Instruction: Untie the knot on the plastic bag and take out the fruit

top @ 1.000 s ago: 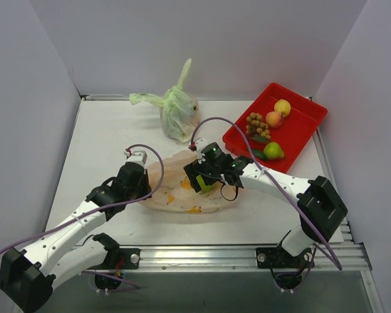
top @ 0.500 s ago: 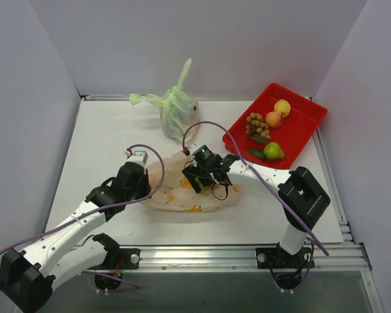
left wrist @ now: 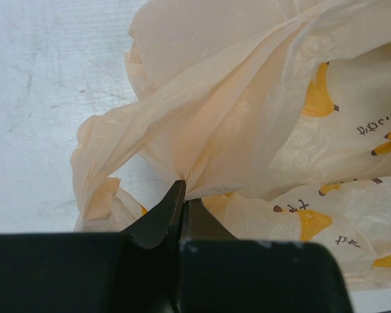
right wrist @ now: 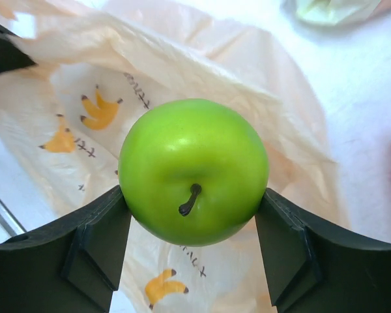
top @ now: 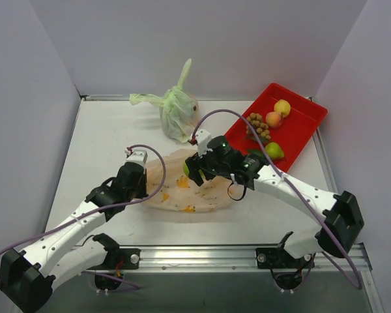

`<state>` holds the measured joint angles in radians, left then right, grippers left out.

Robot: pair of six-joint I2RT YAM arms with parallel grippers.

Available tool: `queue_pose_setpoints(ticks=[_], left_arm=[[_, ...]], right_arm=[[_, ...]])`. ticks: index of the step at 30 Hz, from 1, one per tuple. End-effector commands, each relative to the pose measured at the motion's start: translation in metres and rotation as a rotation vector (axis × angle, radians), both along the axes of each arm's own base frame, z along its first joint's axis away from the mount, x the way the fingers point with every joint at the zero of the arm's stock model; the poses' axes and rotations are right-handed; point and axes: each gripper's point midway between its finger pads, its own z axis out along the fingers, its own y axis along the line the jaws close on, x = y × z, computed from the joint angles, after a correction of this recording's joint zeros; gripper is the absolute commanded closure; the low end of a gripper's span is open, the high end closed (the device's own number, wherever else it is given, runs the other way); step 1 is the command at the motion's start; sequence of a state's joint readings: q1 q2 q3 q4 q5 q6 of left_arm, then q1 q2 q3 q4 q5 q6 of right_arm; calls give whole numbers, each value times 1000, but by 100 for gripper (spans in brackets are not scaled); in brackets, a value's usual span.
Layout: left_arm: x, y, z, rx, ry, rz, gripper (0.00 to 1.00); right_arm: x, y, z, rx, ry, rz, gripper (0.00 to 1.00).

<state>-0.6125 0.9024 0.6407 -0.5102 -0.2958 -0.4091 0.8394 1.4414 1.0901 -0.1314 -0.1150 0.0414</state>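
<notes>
The pale orange plastic bag (top: 182, 186) lies open on the table, printed with yellow marks; it fills the left wrist view (left wrist: 260, 111) and shows in the right wrist view (right wrist: 117, 72). No knot shows. My left gripper (left wrist: 182, 192) is shut on a pinched fold of the bag's left edge (top: 138, 186). My right gripper (right wrist: 194, 208) is shut on a green apple (right wrist: 194, 171) and holds it above the bag (top: 188, 168). Other fruit (top: 267, 127) lies in the red tray (top: 300, 134).
A tied light green bag (top: 177, 111) stands at the back centre. The red tray at the back right holds a peach-pink fruit, a yellowish one, a green pear and a brown cluster. White walls enclose the table on three sides.
My right gripper has lifted out of the bag with the green apple and shifted slightly back and up. The left gripper holds the bag edge as before.
</notes>
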Motion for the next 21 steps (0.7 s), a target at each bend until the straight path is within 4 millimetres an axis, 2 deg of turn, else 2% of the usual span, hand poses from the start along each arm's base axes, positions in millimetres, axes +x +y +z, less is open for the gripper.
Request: queue_pose_setpoints(ticks=[1, 2, 4, 5, 6, 8, 9, 12, 13, 15, 16, 17, 19, 21], left_arm=[[15, 4, 16, -3, -84, 40, 100], [16, 4, 19, -6, -89, 45, 100], [17, 8, 20, -8, -93, 55, 100], [18, 9, 20, -11, -94, 58, 100], [18, 10, 20, -12, -91, 58, 100], [18, 12, 20, -22, -85, 63, 100], [18, 12, 19, -28, -82, 63, 100], [19, 11, 19, -54, -73, 57, 100], [19, 11, 19, -59, -74, 57, 100], [20, 11, 20, -68, -72, 57, 100], [20, 11, 20, -76, -74, 57, 100], [21, 11, 20, -80, -76, 59, 100], [21, 10, 20, -90, -72, 54, 100], [21, 10, 19, -93, -70, 54, 100]], right_arm=[[4, -6, 56, 85, -121, 0, 82], [16, -22, 70, 94, -165, -65, 81], [33, -45, 79, 92, -197, -158, 80], [46, -63, 84, 90, -218, -251, 79], [65, -92, 85, 75, -227, -357, 79], [82, -126, 83, 29, -230, -501, 77], [99, -165, 88, -3, -255, -645, 77], [120, -219, 77, -2, -217, -863, 75], [129, -254, 74, 6, -203, -965, 73], [143, -277, 58, 14, -161, -1046, 68], [153, -299, 60, 20, -175, -1101, 65], [161, -307, 47, -8, -155, -1123, 63], [180, -325, 36, -41, -148, -1177, 62], [189, -346, 28, -57, -134, -1236, 60]])
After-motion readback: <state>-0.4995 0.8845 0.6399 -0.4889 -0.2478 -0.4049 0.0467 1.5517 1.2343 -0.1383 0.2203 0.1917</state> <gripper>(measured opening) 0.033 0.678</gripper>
